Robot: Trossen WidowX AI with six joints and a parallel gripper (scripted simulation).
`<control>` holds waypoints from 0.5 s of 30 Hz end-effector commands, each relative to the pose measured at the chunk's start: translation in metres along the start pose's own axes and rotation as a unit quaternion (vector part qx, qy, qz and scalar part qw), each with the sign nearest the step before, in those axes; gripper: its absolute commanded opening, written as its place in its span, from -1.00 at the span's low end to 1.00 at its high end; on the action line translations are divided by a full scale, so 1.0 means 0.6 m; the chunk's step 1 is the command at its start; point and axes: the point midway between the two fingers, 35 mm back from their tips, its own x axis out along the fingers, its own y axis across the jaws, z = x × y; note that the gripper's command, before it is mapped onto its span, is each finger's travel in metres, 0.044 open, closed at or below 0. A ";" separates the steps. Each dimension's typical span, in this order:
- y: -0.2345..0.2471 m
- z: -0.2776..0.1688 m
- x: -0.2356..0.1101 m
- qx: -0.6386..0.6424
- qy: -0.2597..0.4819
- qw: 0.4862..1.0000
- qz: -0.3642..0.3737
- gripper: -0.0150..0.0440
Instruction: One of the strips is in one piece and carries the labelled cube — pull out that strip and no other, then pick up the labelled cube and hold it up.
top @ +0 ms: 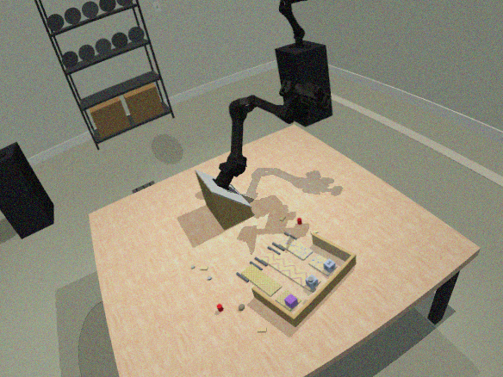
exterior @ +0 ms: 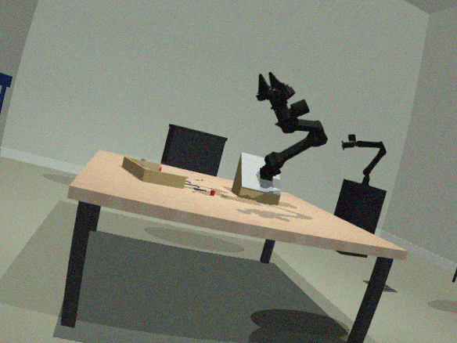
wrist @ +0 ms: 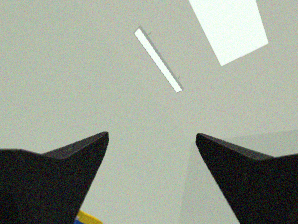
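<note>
Pale wood grain covers the square table point(top: 151, 267), which stands on dark square legs. From my remote seat I see the black jointed arm point(top: 237, 138) rising from a wedge-shaped tan mount point(top: 224, 207) with a white sloping face. Its gripper point(exterior: 270, 80) is raised high above the table and points upward; in the wrist view the two black pointed fingers stand wide apart with nothing between them, only the ceiling beyond.

Toward the near right part of the table sits a shallow tan tray point(top: 301, 316) with low, flat walls, open on the side facing the arm. Flat strips lie in it side by side, their long axes running from the tray's far wall out toward the arm's mount. I make out a strip with a zigzag pattern point(top: 286, 268), long and apparently unbroken, with a pale blue-grey cube point(top: 312, 281) on its tray end. An olive strip point(top: 260, 280) lies beside it, separate from the patch under a purple cube point(top: 291, 300). Another blue-grey cube point(top: 329, 265) rests on a dotted piece. I cannot read any label.

Two small red cylinders point(top: 220, 306) and scattered chips dot the wood.
</note>
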 end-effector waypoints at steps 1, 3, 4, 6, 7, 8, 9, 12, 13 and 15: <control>0.003 -0.003 0.001 -0.002 -0.001 1.000 0.003 0.86; 0.026 -0.026 0.008 -0.018 -0.009 0.999 0.031 0.86; 0.042 -0.046 0.013 -0.029 -0.011 0.998 0.052 0.86; 0.070 -0.090 0.021 -0.049 -0.010 0.994 0.096 0.86; 0.083 -0.115 0.025 -0.058 -0.005 0.991 0.118 0.86; 0.094 -0.141 0.028 -0.065 0.002 0.988 0.140 0.86; 0.103 -0.168 0.030 -0.072 0.011 0.984 0.162 0.86; 0.120 -0.254 0.033 -0.085 0.050 0.969 0.225 0.86; 0.123 -0.284 0.032 -0.087 0.068 0.963 0.244 0.86; 0.123 -0.344 0.028 -0.086 0.107 0.950 0.281 0.86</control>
